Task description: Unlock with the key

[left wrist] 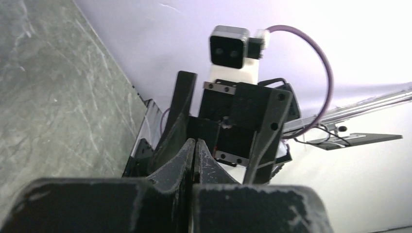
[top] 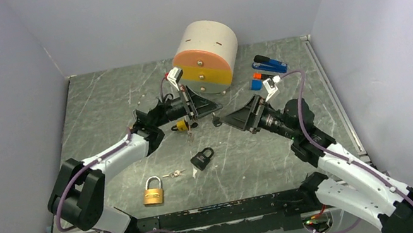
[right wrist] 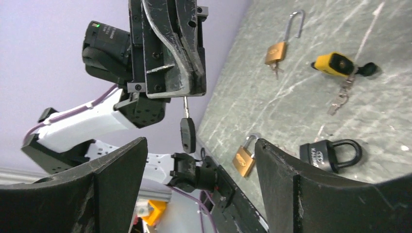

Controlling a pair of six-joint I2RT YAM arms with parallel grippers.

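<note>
Black-head key (right wrist: 187,130) | clamped in L pincer (right wrist: 187,92), hangs below | R pincer (right wrist: 200,143) wide open

Left white-and-black arm (top: 114,155) stretched forward toward centre. Left gripper (top: 210,108) fingers (left wrist: 187,155) pressed flat together, pinching the shaft of a black-headed metal key (right wrist: 187,131). Right white-and-black arm (top: 340,160) angles in from the right. Right gripper (top: 229,119) points at the left one, tips near it, its 2 fingers (right wrist: 116,167) spread wide, holding nothing.
</note>
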